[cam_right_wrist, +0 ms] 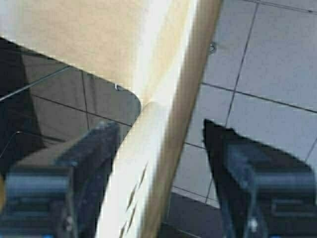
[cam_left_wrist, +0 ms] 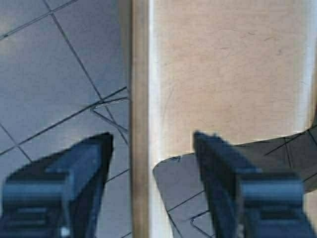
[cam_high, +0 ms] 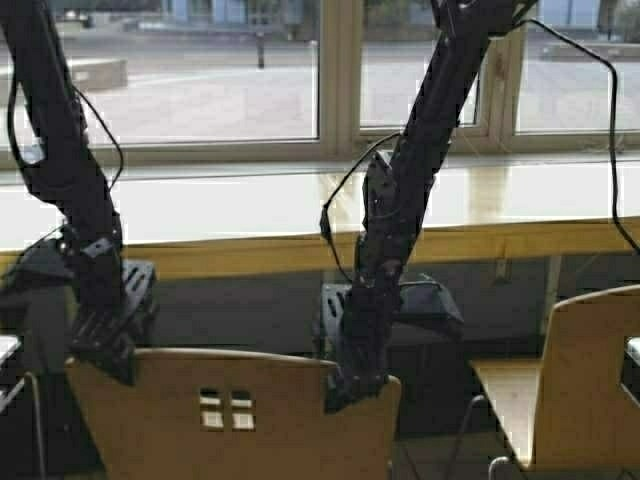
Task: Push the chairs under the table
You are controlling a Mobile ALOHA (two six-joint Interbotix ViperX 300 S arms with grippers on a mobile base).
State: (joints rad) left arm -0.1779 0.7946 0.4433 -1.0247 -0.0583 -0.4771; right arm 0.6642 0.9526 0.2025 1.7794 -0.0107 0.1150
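Chair (cam_high: 235, 420) parked right in front of the robot, backrest top edge caught between both grippers, still short of the table (cam_high: 300, 215) ahead. Left gripper (cam_high: 105, 345) and right gripper (cam_high: 355, 385) straddling that edge with fingers apart, not clamped. Looks set up for a straight, even shove forward; second chair (cam_high: 575, 385) waiting off right.
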